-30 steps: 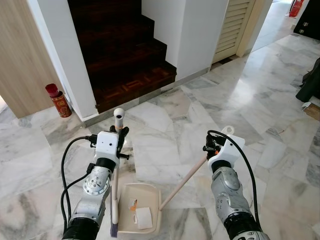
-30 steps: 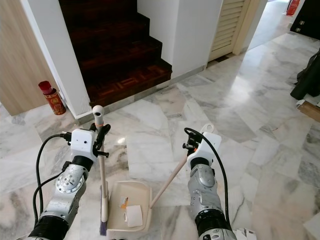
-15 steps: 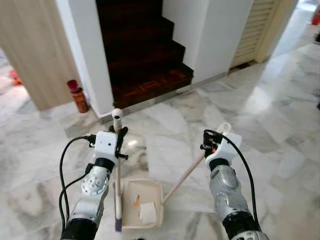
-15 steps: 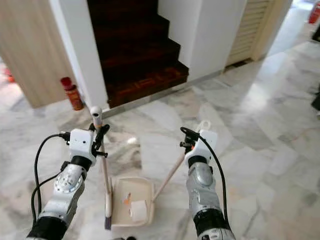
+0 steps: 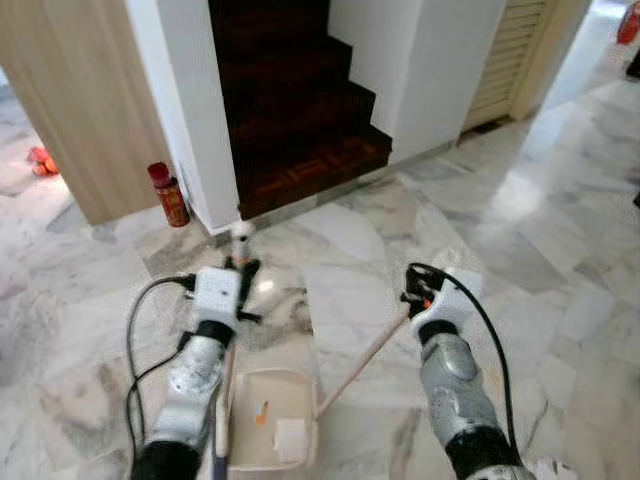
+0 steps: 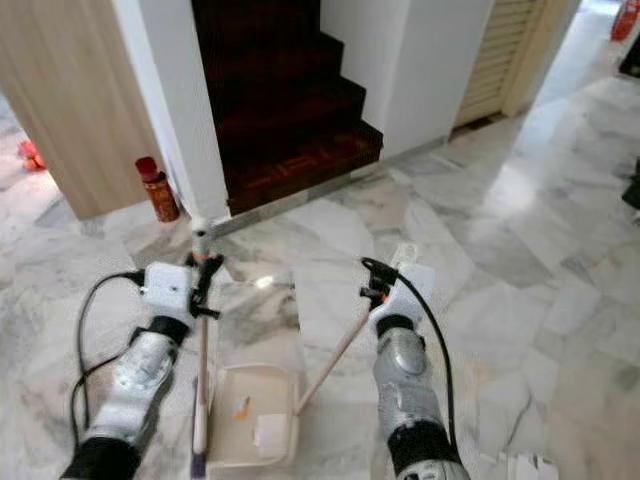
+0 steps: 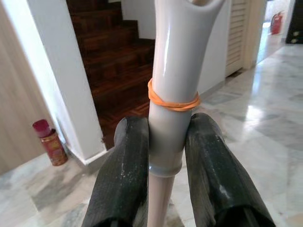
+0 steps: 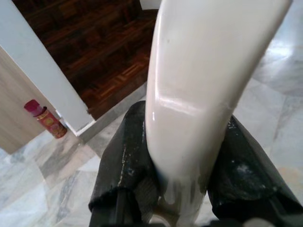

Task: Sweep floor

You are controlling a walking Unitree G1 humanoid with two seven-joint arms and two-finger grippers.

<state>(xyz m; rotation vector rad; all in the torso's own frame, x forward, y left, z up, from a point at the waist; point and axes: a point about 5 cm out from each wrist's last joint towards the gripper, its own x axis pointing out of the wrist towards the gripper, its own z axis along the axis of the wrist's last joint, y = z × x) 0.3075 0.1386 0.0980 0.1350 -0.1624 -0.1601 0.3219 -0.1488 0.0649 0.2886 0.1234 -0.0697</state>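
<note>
Left eye view: grey-veined marble floor (image 5: pixel 560 230), glossy, with a dark wooden staircase (image 5: pixel 300 110) ahead between white walls. A red canister (image 5: pixel 170 195) stands at the foot of the left wall beside a light wood panel (image 5: pixel 70 100); a louvred door (image 5: pixel 510 55) stands to the right of the stairs. Both items are well apart from the work area.

The left gripper (image 7: pixel 165 156) is clamped on the broom handle (image 7: pixel 173 94), a smooth pale tube held upright. The left wrist view shows an orange rubber band (image 7: pixel 173 100) wound round the tube just above the black fingers (image 7: pixel 128 175), a detail only faintly visible in the head views.

The right gripper (image 8: pixel 182 184) is closed around the dustpan handle (image 8: pixel 199 85), a glossy cream grip. In the head views a slim wooden rod (image 5: pixel 362 362) slants from it down to the dustpan (image 5: pixel 240 440), a cream rectangular tray resting on the floor between the two arms. Inside lie a white crumpled scrap (image 5: pixel 290 438) and a small orange fragment (image 5: pixel 263 411). The broom's lower end reaches the floor just beside the pan's left edge; its bristles are blurred.
</note>
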